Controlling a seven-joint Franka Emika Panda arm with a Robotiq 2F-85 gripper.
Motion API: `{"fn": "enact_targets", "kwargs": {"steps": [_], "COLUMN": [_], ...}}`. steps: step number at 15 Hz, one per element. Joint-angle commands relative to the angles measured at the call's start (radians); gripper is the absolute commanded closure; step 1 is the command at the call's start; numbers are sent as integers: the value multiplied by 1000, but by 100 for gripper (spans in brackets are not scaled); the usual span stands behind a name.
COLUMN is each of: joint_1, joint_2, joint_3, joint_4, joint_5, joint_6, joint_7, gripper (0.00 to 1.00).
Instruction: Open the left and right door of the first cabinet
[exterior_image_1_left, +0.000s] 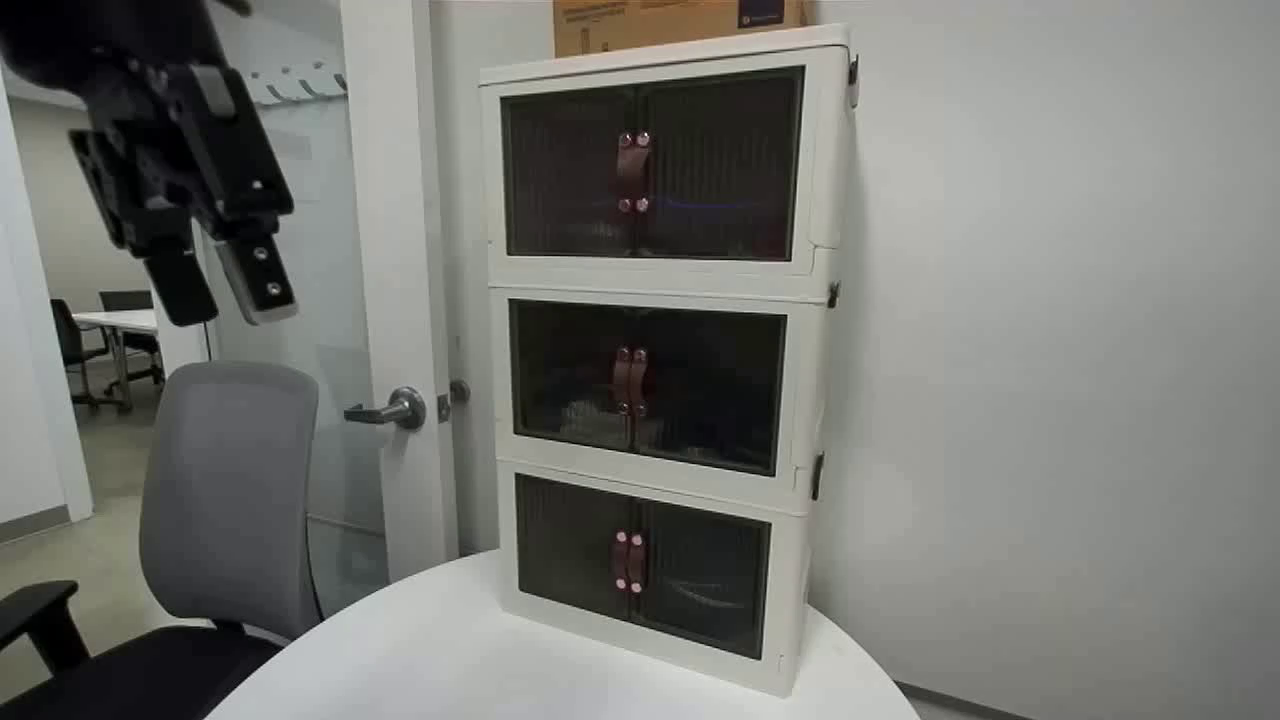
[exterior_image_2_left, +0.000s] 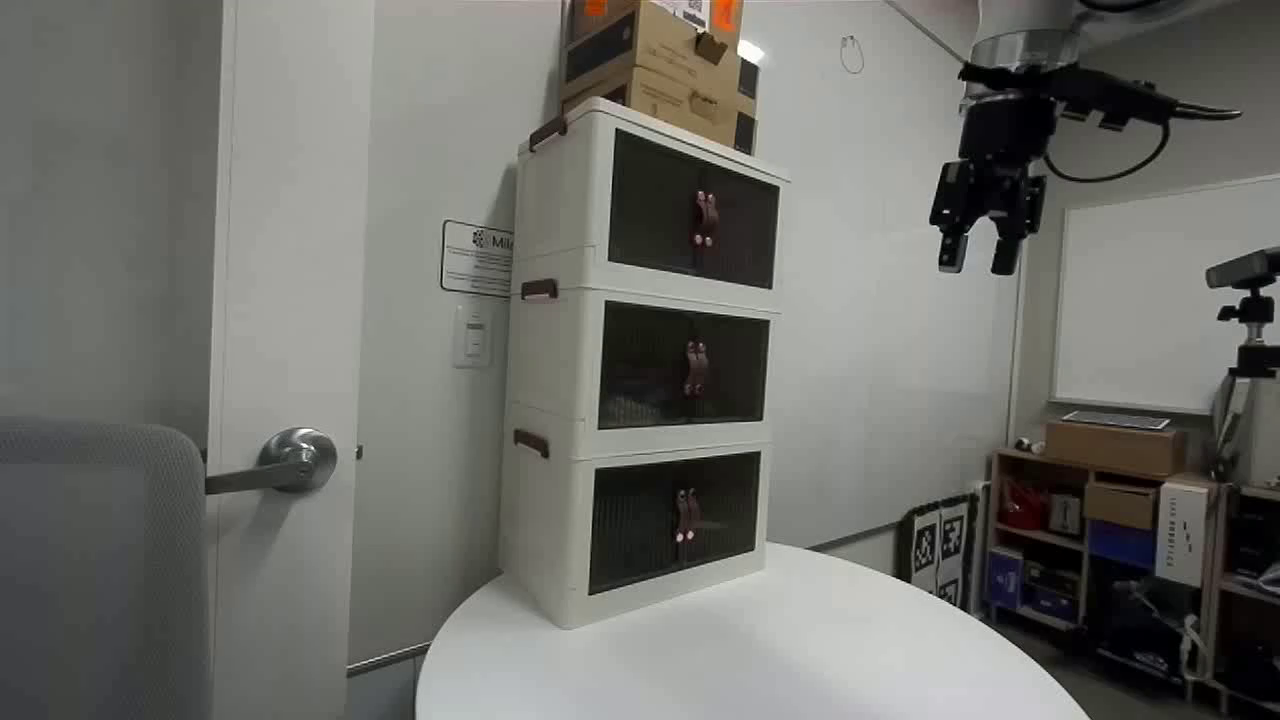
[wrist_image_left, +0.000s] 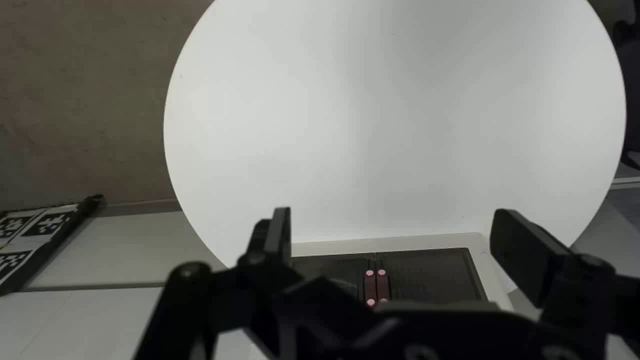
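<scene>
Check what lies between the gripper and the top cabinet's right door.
In an exterior view, only open air shows between the gripper and the right door, pale wall behind.

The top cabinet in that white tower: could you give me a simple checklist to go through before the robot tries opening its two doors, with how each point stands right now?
1. Gripper open and holding nothing: ok.
2. Left door and right door of the top cabinet both shut, so both need opening: ok.
3. Door handles with nothing blocking them in front: ok.
4. Gripper at the handles: not ok; it hangs in the air, apart from them.
5. Cardboard boxes on top of the cabinet secured against sliding: cannot tell.
6. Doors unlatched and free to swing: cannot tell.
</scene>
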Motion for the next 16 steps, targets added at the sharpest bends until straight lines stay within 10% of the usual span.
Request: {"fn": "enact_targets", "kwargs": {"steps": [1, 11, 16], "joint_1": [11, 11, -78], "joint_2": [1, 1, 58], "joint_3": [-9, -9, 82], "joint_4": [2, 2, 54], "joint_5": [-6, -6, -195], "joint_6": [-3, -3, 154], "joint_7": [5, 5, 224], "gripper": [0, 0, 0]}}
